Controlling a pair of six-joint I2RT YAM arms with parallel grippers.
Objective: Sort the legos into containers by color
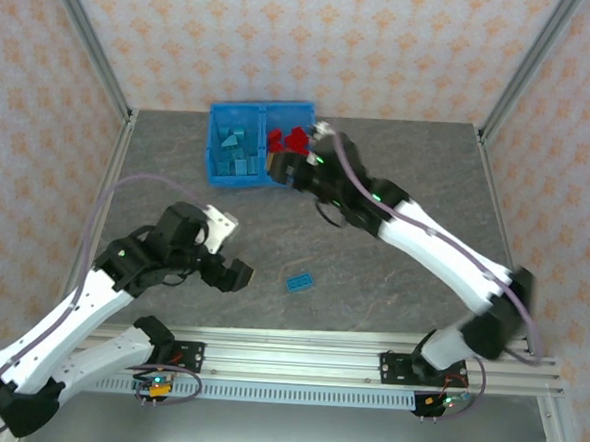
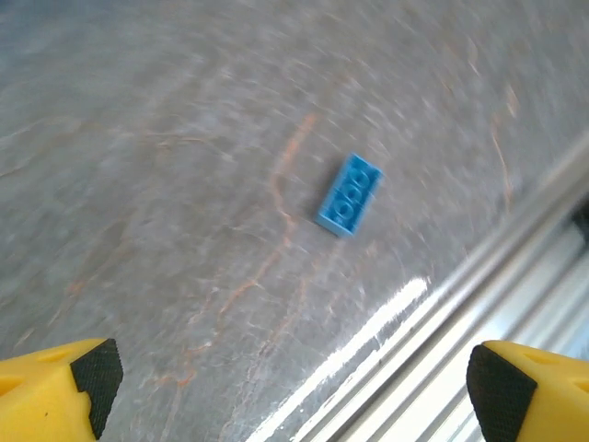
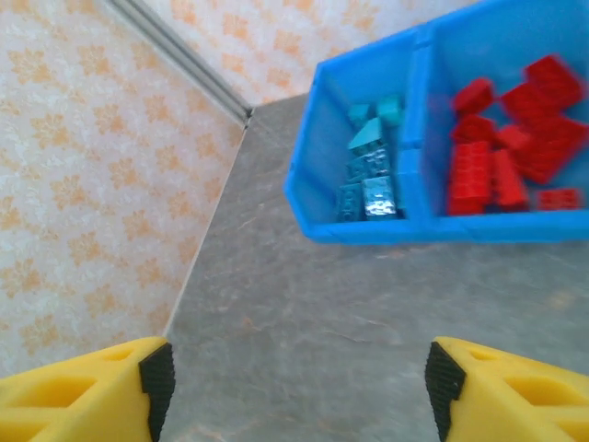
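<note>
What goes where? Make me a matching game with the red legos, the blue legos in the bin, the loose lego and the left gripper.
Things:
1. red legos
2. blue legos in the bin
3. loose lego
4. left gripper

Places:
A. alone on the table, outside the bin
B. the bin's right compartment
C. open, above the table, facing the loose lego
D. the bin's left compartment

Pairs: 1-B, 2-D, 3-A, 4-C
</note>
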